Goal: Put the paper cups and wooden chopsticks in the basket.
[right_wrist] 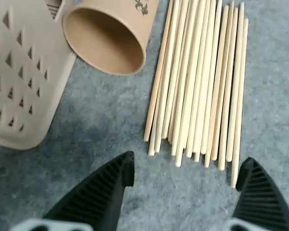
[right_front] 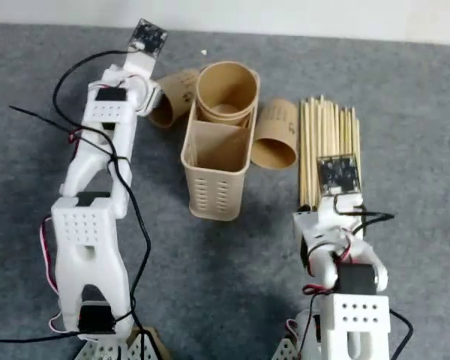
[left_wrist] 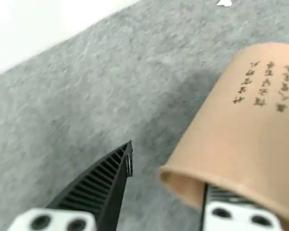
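Note:
A beige perforated basket (right_front: 217,169) stands mid-table with two nested paper cups (right_front: 226,90) upright in its far compartment. A third paper cup (right_front: 172,97) (left_wrist: 245,125) lies on its side left of the basket. My left gripper (left_wrist: 168,166) is open at this cup's mouth, with one finger (left_wrist: 231,199) inside the rim and the other finger (left_wrist: 106,185) outside it. A fourth cup (right_front: 276,133) (right_wrist: 108,38) lies on its side right of the basket. Beside it lies a bundle of wooden chopsticks (right_front: 330,142) (right_wrist: 197,82). My right gripper (right_wrist: 187,166) hangs open just above their near ends.
Grey carpet (right_front: 232,285) covers the table. The basket wall (right_wrist: 19,77) lies close to my right gripper. Black cables (right_front: 131,202) trail along the left arm. A pale wall strip (left_wrist: 38,24) borders the carpet's far edge.

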